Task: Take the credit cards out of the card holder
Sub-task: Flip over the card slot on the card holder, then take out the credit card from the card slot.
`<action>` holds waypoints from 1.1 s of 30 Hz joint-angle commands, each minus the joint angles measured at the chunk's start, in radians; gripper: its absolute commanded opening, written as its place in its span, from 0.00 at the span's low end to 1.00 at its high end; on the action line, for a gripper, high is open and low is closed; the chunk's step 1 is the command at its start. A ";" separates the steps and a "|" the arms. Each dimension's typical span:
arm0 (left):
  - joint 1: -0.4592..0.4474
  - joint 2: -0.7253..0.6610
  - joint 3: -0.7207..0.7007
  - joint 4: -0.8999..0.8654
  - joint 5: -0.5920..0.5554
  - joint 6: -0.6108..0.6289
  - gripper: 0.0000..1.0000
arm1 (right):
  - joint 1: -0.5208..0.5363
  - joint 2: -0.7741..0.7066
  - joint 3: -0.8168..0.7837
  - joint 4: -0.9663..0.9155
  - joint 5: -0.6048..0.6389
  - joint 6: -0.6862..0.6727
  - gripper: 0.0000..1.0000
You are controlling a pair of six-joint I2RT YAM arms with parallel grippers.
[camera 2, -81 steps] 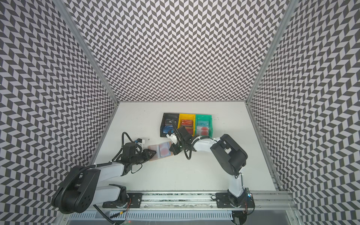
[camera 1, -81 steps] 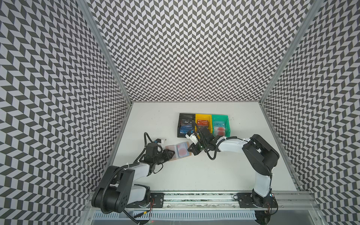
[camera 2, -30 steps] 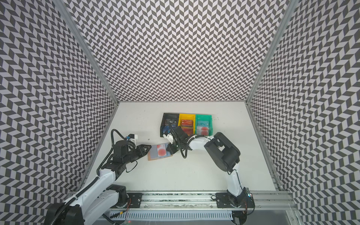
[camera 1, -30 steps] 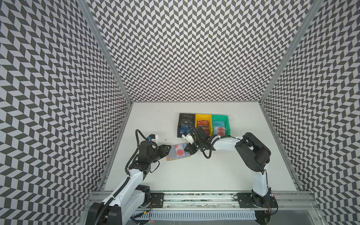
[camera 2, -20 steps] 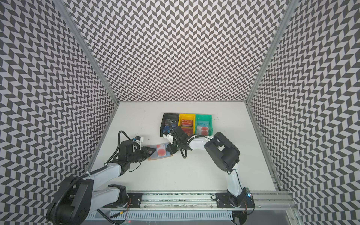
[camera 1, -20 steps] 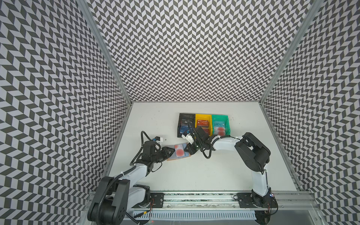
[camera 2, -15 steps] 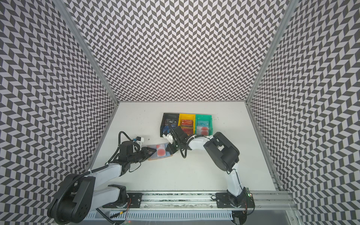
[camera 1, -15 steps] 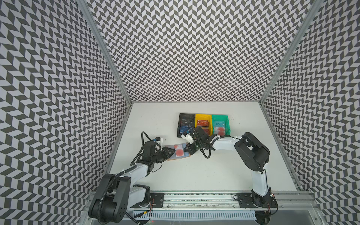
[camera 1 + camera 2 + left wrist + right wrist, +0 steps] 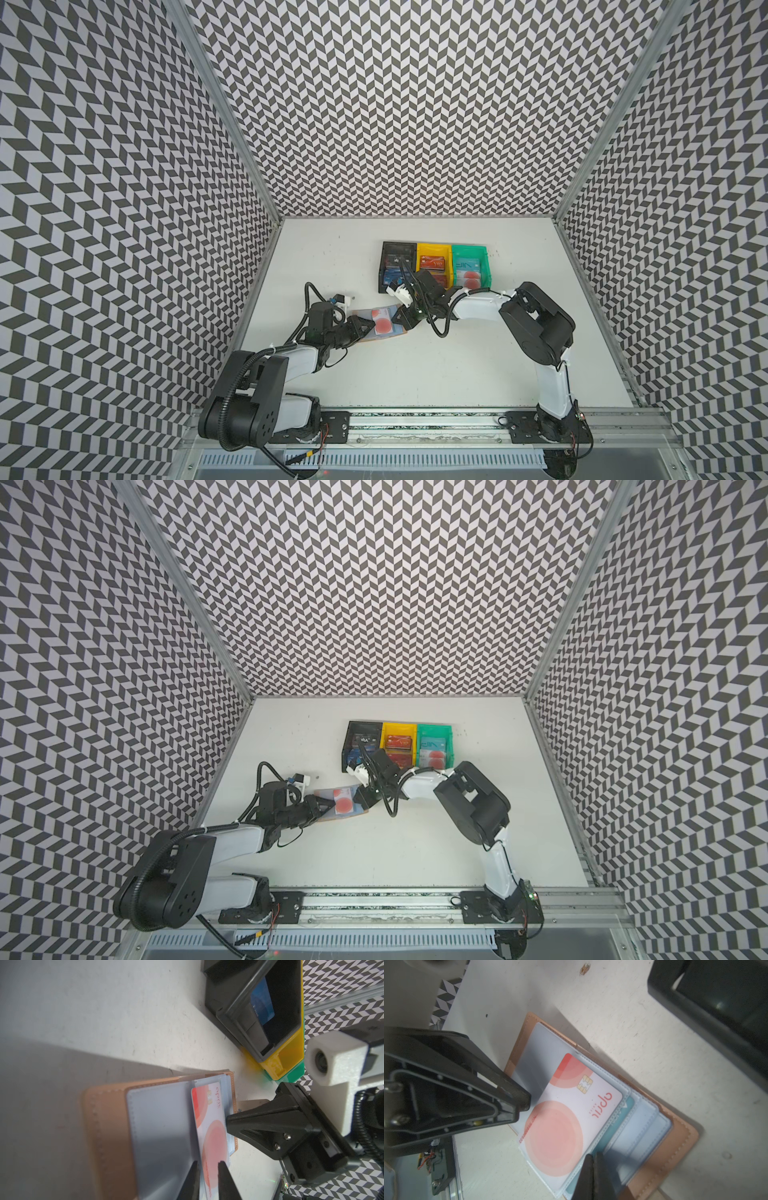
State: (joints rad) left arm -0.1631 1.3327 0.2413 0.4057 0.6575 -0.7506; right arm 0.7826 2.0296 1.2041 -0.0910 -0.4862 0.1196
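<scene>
- Left gripper (image 9: 208, 1164) sits low over the table (image 9: 415, 374). Its jaws are nearly together, with a thin slit between them. The free edge of the pale card with red circles (image 9: 566, 1118) lies in that slit. Whether the pads already pinch it cannot be told.
- That card appears part-way out of the topmost of the clear sleeves (image 9: 645, 1126), sticking out toward the left gripper.
- The card holder (image 9: 675, 1136) lies open and flat, tan cover down, between the two grippers.
- A teal card (image 9: 628, 1103) shows in the sleeve beneath. The deeper sleeves look empty but are only partly in view.
- Right gripper (image 9: 593, 1157) is closed. Its tip is down on the sleeve stack at the end of the holder opposite the left gripper, just beside the pale card. It appears to pin the holder rather than grip a card.
- Judgement, step in hand: draw the pale card out.
  - Bite on the card alone, not on sleeve plastic.
  - Pull flat along the sleeve's opening, away from the right gripper.
  - Press down with the right tip so the holder neither slides nor lifts.
- Risk: a shallow bite on slick plastic may slip.
- Far side: black bin (image 9: 397, 249), yellow bin (image 9: 432, 248) and green bin (image 9: 467, 249) stand in a row, with cards inside.
</scene>
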 commanded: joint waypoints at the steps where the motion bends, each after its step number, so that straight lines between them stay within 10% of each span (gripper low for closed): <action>1: 0.002 0.016 -0.009 0.044 0.002 0.007 0.18 | 0.009 0.034 0.003 -0.046 0.011 -0.013 0.00; 33: 0.004 0.153 0.007 0.136 0.023 0.013 0.12 | 0.009 0.041 -0.003 -0.046 -0.003 -0.013 0.00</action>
State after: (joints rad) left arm -0.1627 1.4712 0.2417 0.5163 0.6769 -0.7494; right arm 0.7826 2.0304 1.2057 -0.0948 -0.4881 0.1162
